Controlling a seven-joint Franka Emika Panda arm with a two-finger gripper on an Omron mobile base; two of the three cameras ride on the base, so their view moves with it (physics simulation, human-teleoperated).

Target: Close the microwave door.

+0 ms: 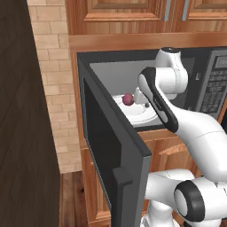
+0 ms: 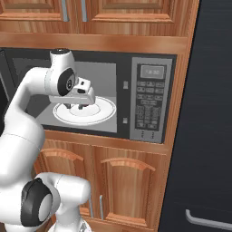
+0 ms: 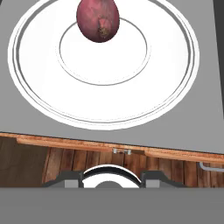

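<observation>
The microwave door (image 1: 113, 146) stands swung wide open, filling the lower left and centre of the left base view as a dark-grey panel with a black glass window; its outer edge and the dark bar handle (image 1: 122, 190) face the camera at the lower centre. In the right base view, a sliver of the door shows at the far left edge.

The gripper (image 2: 80, 105) is inside the microwave cavity, at the centre left of the right base view, pointing down over the white turntable plate (image 2: 106, 111). In the left base view the hand sits mostly behind the arm's forearm, near the centre of the frame. The door lies well apart from the fingers, to their left and nearer the camera, and nothing touches it.

On the plate rests a reddish-purple egg-shaped food item (image 3: 98, 19), seen at the top centre of the hand view and as a small dark-red lump (image 1: 127, 99) in the left base view. The fingers are not wrapped around it; whether they are spread or pressed together I cannot tell, since their tips are barely visible in any view.

The grey keypad panel (image 2: 151, 97) is at the right of the cavity, with wooden cabinet doors (image 2: 122, 186) below.
</observation>
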